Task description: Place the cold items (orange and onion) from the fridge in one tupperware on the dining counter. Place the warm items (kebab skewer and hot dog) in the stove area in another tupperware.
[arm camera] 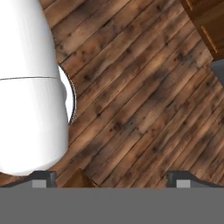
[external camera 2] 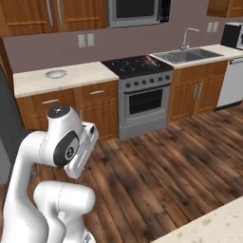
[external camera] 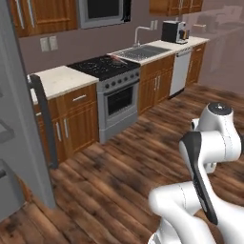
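arm folded over the wood floor (arm camera: 144,100), jaws spread wide and empty. a reddish item, likely the skewer or hot dog (external camera: 117,57), lies on the stove (external camera 2: 137,66); drive close and square up before reaching.

White arm (external camera: 209,162) folding at lower right above the wooden floor (external camera: 119,176), facing the stove (external camera: 107,66), sink (external camera: 143,51) and bench (external camera: 57,78), with a grey fridge door (external camera: 19,119) standing at left.
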